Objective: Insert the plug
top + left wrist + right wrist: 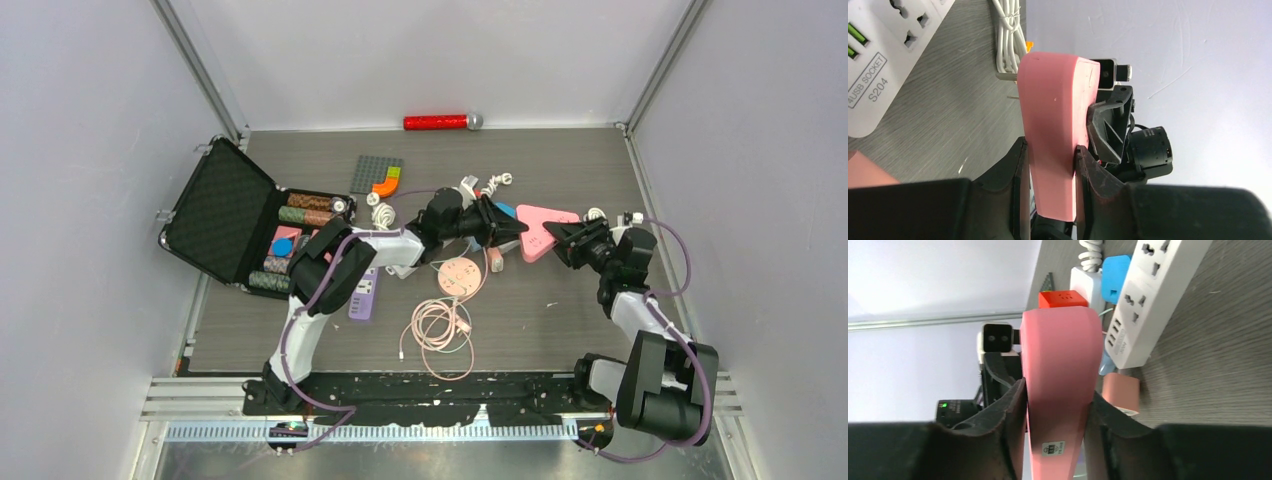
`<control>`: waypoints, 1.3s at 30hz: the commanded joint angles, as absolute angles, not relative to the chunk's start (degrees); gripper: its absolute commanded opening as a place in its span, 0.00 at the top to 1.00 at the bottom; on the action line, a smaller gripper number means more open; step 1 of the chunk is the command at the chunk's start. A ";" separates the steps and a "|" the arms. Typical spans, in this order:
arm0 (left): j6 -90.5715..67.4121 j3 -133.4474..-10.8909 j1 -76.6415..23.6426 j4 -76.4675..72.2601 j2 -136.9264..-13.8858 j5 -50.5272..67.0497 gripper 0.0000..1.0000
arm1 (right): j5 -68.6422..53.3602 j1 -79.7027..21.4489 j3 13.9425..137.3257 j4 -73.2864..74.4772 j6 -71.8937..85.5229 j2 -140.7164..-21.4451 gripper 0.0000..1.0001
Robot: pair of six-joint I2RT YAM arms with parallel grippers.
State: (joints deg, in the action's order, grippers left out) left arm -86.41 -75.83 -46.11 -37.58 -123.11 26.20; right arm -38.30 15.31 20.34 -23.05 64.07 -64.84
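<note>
Top view: pink plug [538, 222], toward 3 o'clock of the counter [600, 320] centre, gripped from both ends. Left wrist view: left fingers [1015, 170] clamped narrow on its body, prongs [1007, 76] pointing to 9 o'clock, white socket strip [878, 55] at 10 o'clock; square the prongs to a socket before pressing. Right wrist view: right fingers [1015, 410] pressed against both flanks; one arm should yield to avoid twisting.

"4USB SOCKET S204" printed on white power strip [893, 50], small sticker [1053, 448] on pink block [1060, 375] illegible
</note>
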 commanded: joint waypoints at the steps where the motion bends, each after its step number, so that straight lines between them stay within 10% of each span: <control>1: -85.12 -75.92 -46.14 -39.76 -120.13 26.50 0.87 | -40.28 15.45 20.60 -29.05 65.06 -66.11 0.78; 5: -77.45 -75.86 -45.52 -32.51 -118.65 24.26 0.45 | -40.06 15.44 21.51 -27.91 65.64 -66.57 0.94; 9: -69.45 -73.07 -44.55 -27.21 -115.70 20.47 0.32 | -39.66 15.43 22.82 -27.53 66.41 -67.93 0.95; 39: -65.66 -68.03 -43.07 -24.87 -111.37 17.72 0.30 | -35.25 14.79 27.02 -27.58 71.33 -84.21 0.94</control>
